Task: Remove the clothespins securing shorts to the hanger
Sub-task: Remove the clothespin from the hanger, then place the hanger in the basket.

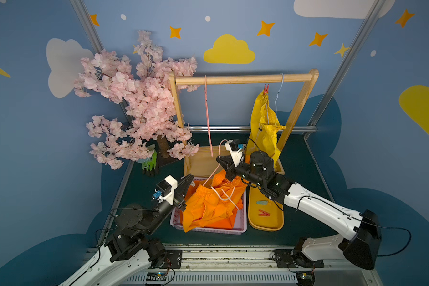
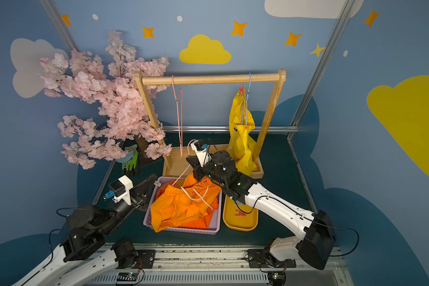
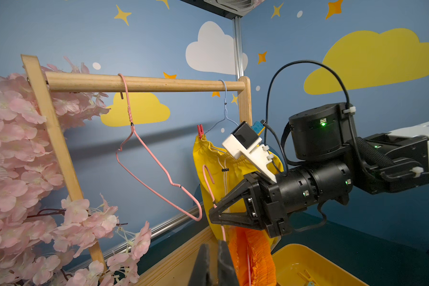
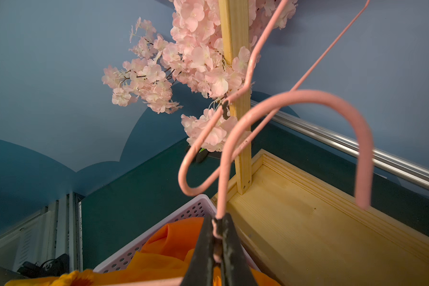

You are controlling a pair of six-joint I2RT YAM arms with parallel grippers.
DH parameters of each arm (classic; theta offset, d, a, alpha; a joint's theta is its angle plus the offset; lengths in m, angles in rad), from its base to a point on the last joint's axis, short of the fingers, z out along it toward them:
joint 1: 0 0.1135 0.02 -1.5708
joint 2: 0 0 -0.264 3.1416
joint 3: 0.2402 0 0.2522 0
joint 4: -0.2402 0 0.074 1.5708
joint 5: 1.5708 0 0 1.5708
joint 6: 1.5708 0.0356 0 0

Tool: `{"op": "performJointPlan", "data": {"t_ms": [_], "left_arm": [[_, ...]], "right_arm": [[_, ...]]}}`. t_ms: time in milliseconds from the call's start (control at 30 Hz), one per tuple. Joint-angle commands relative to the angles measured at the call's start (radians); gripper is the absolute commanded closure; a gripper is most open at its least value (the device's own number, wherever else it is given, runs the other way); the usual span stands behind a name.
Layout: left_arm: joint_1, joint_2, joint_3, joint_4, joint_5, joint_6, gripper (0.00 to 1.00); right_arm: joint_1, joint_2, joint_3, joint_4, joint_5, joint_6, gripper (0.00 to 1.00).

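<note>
**Clothespins (image 1: 264,213): two pinned up, two lying loose**

So, a red clothespin (image 1: 265,89) pinches the top of the yellow shorts (image 1: 259,118) to the blue hanger (image 3: 225,102) on the wooden rail (image 1: 243,79). A yellow clothespin (image 1: 279,127) sits lower down on the waistband. A teal clothespin (image 1: 263,203) and a second red clothespin lie loose in the yellow tray (image 1: 265,227). The orange shorts (image 1: 208,208) are heaped in the lilac basket (image 1: 221,231) and spill over its near rim.

The right gripper (image 4: 217,222) is clamped on the twisted neck of a held pink hanger (image 4: 307,95), whose wire runs down into the orange heap. Its hook hangs just beside the lower corner of the empty pink hanger (image 3: 159,163), so it's tight there. The left gripper (image 1: 190,178) is clenched shut over the basket's far left corner.

Room-wise, there's a wide bare stretch of rail between the two hung hangers. There's also bare green mat (image 1: 307,163) right of the tray and in front of the basket. Basket and tray sit just beside each other, and the right arm crosses over the tray's far end. The blossom tree (image 1: 134,99) crowds the left post (image 1: 178,104).
</note>
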Motion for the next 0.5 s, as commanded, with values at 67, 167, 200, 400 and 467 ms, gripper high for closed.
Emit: {"op": "performJointPlan", "data": {"t_ms": [67,167,200,400,467], "left_arm": [[0.003,0.054,-0.009,0.017,0.077,-0.036,0.97],[0.003,0.082,-0.006,0.012,0.109,-0.056,0.97],[0.003,0.086,-0.007,0.016,0.111,-0.06,0.97],[0.002,0.128,-0.053,0.092,0.129,-0.116,0.97],[0.003,0.155,-0.062,0.111,0.138,-0.139,0.97]], "right_arm": [[0.0,0.163,0.125,-0.208,-0.013,0.105,1.0],[-0.006,0.236,0.171,-0.256,-0.056,0.13,1.0],[-0.007,0.25,0.178,-0.263,-0.06,0.136,1.0],[-0.037,0.335,0.17,-0.24,-0.105,0.192,1.0],[-0.051,0.362,0.168,-0.226,-0.143,0.219,1.0]]}}
